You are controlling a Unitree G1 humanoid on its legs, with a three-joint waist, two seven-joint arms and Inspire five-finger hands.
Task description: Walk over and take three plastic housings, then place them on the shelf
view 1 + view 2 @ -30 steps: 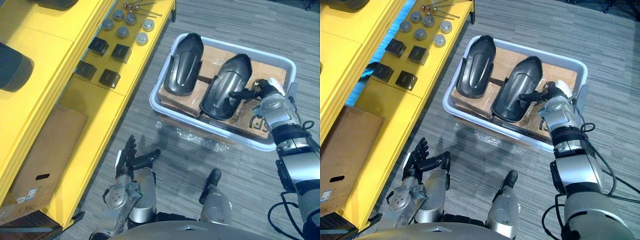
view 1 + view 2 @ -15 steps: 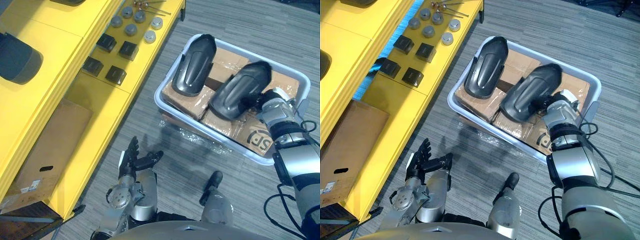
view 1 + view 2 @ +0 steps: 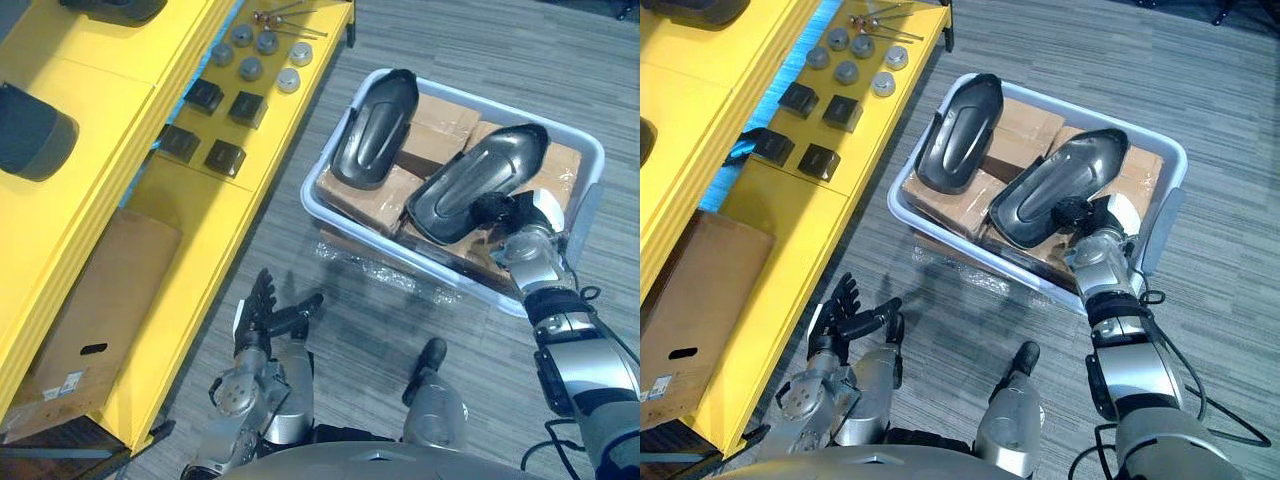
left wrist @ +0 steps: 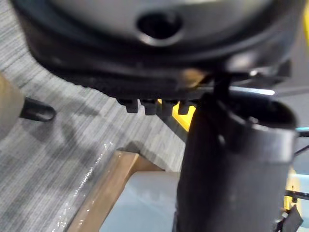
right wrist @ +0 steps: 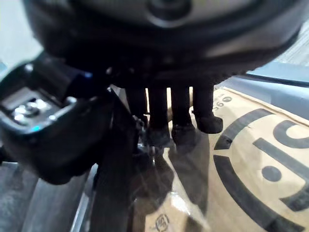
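Note:
Two black plastic housings lie on cardboard boxes in a pale bin on the floor. The left housing rests flat. The right housing has its right long side in my right hand, whose fingers are curled over its dark rim against the thumb. My left hand hangs low beside the shelf, fingers straight and holding nothing. The yellow shelf runs along the left.
Small black blocks and grey discs sit on the shelf's lower level. A dark rounded part lies on its upper level. A cardboard box stands under the shelf. Grey carpet separates shelf and bin.
My right hand's fingers have curled shut on the right housing's right rim. The view has shifted a little. The left hand has stayed still.

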